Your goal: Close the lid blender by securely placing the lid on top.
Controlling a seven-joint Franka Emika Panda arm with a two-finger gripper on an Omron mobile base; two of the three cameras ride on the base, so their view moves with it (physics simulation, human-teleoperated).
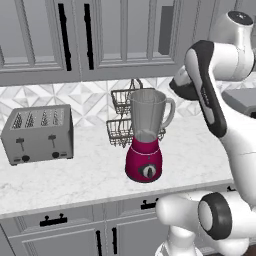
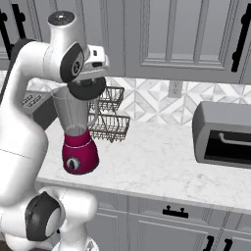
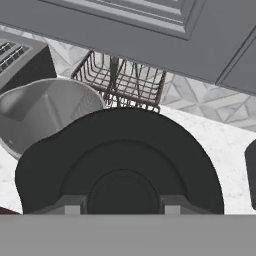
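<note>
Now | jaws clamped on lid [image 3: 120, 165] | lid beside, above blender [image 1: 145, 135] rim (jar mouth open) | cabinets close overhead

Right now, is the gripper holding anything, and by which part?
Yes: the gripper is shut on the dark lid, fingers clamping its raised centre knob, up in the air beside the blender jar's open rim.

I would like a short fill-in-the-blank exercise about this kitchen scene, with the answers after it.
1. The blender has a base of ______ colour.
2. The jaws are shut on the dark ______, held above and beside the jar.
3. The top of the blender jar is ______, with nothing covering it.
4. The grey toaster has ______ slots.

Missing words: magenta; lid; open; four
</note>
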